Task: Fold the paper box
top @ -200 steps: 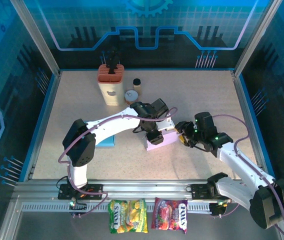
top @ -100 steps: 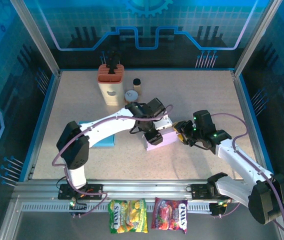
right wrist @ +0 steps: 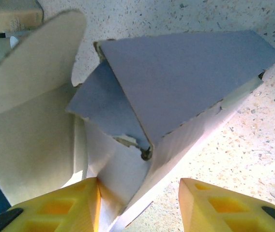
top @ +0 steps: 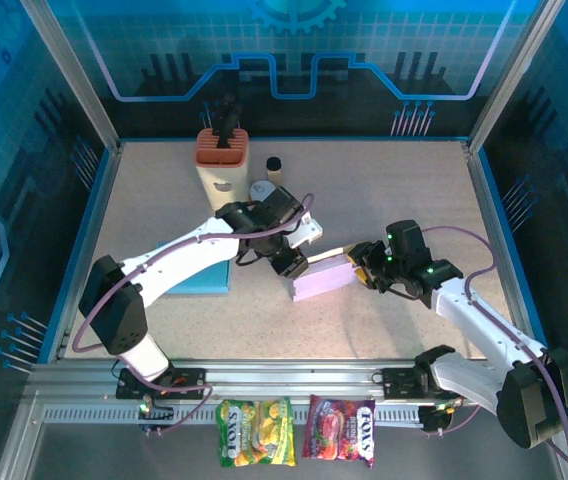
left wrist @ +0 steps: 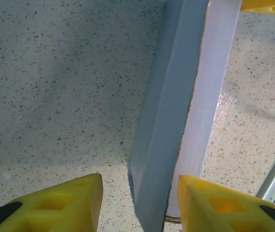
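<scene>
The lavender paper box lies on the table's middle, its long side running left to right. My left gripper hovers at the box's left end. In the left wrist view the left gripper is open, and a box edge passes between its yellow fingers with a gap beside it. My right gripper is at the box's right end. There the right gripper is open astride a torn corner of the box, the left finger against a cream flap.
A beige holder with an orange top, a round white lid and a small brown bottle stand at the back. A flat blue sheet lies under the left arm. Two snack packets sit on the front rail.
The left arm has swung its elbow out to the left and its gripper has drawn back toward the box's left end. The right gripper has crept slightly left, then held still.
</scene>
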Controlling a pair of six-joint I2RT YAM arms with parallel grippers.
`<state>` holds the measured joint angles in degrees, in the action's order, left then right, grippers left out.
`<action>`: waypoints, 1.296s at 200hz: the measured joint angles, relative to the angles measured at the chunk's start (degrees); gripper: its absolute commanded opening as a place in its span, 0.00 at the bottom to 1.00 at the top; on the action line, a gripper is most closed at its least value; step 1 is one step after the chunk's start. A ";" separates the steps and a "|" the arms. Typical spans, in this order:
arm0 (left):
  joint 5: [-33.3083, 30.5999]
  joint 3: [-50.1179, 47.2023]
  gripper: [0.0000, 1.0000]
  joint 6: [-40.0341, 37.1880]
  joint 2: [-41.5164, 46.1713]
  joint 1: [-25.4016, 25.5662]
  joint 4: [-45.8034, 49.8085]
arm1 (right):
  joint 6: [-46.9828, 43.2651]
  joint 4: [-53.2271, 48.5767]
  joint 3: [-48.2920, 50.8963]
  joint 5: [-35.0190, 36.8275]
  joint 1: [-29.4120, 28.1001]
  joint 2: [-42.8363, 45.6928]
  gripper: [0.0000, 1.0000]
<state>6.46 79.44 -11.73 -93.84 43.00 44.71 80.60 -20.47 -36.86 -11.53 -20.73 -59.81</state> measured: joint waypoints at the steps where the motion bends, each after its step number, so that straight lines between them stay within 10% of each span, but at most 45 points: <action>1: 0.02 0.00 0.48 0.00 0.00 0.00 0.00 | 0.00 0.00 0.00 0.00 0.00 0.00 0.46; 114: 0.11 5.33 0.56 -6.45 -8.26 4.90 0.70 | 0.02 -0.46 -0.17 0.20 -0.26 0.20 0.47; 182: -3.65 6.14 0.38 -8.31 -10.25 6.69 0.87 | -1.40 -3.19 -1.55 0.13 -0.22 0.15 0.51; 259: -3.72 5.18 0.39 -10.64 -9.64 6.69 0.87 | -29.49 -18.05 -11.61 -0.52 9.88 6.49 0.53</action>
<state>2.74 84.62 -22.37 -103.48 49.69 45.58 51.11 -38.52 -48.47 -12.05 -10.85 -53.32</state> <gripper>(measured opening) 0.387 0.526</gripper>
